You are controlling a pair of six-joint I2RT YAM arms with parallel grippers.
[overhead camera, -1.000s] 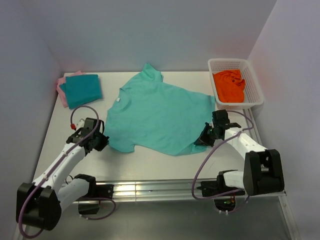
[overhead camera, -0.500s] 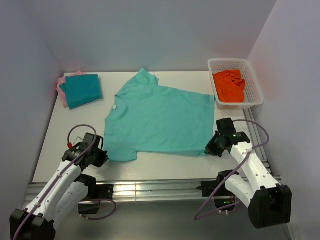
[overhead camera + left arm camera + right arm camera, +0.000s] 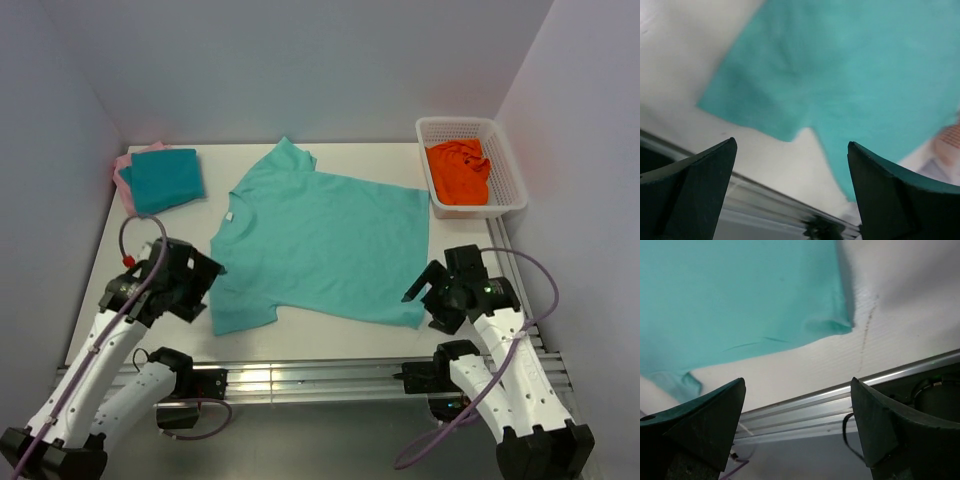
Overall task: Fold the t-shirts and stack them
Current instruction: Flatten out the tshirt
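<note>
The mint-green t-shirt (image 3: 320,240) lies spread flat in the middle of the white table, one sleeve toward the back and one toward the front left. A darker teal t-shirt (image 3: 165,180) lies folded on a pink one (image 3: 122,178) at the back left corner. My left gripper (image 3: 205,290) hangs open just left of the near sleeve, nothing between its fingers. My right gripper (image 3: 424,305) is open beside the hem's near right corner. The left wrist view shows the sleeve (image 3: 765,95) past the open left gripper (image 3: 790,185). In the right wrist view the hem corner (image 3: 832,325) lies beyond the open right gripper (image 3: 797,425).
A white basket (image 3: 515,185) holding an orange cloth (image 3: 458,170) stands at the back right. An aluminium rail (image 3: 300,375) runs along the table's near edge, under both grippers. Grey walls close in the left, right and back sides.
Both grippers pulled the mint-green shirt toward the near edge, then opened and let it go. It now lies flat. Both arms have drawn back and risen.
</note>
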